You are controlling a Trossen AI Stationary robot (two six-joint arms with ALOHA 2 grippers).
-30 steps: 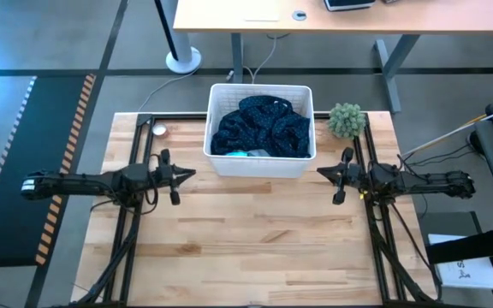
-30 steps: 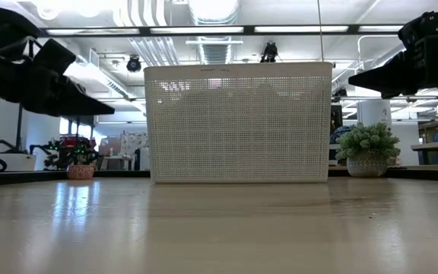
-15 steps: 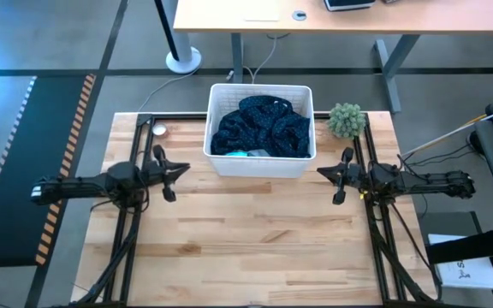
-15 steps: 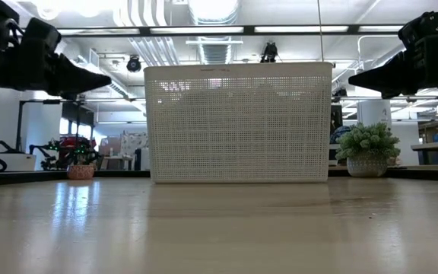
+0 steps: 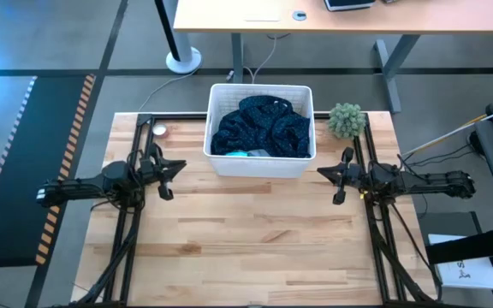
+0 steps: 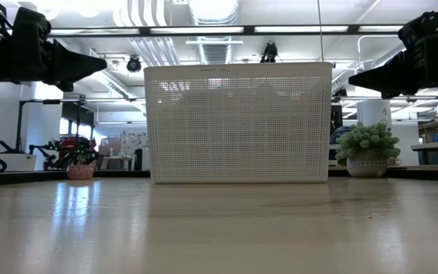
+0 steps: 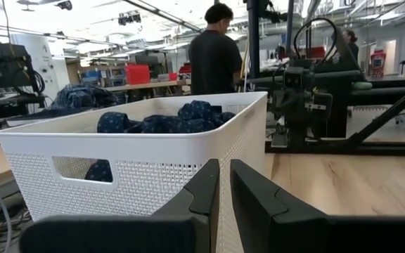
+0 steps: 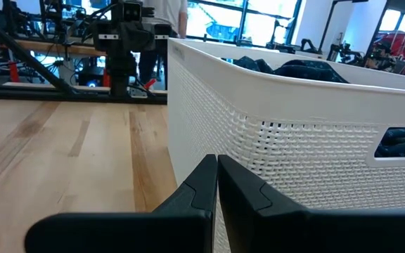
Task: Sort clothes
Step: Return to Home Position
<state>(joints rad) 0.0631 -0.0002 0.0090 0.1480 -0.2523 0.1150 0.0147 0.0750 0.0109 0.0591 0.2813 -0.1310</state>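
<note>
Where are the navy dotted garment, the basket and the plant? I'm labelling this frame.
navy dotted garment (image 5: 262,127), high view, middle of the heap.
basket (image 5: 261,165), high view, near wall.
plant (image 5: 346,119), high view, its fuzzy top.

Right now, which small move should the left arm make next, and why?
Probably reach the left gripper over the basket rim and open its shut jaws. The navy dotted garment lies on top inside, and both grippers, the right gripper too, hold nothing beside the basket.

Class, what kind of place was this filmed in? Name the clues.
Probably a robotics lab or workshop: two arms mounted at a wooden table, more robot rigs on benches behind, and industrial ceiling lights.
</note>
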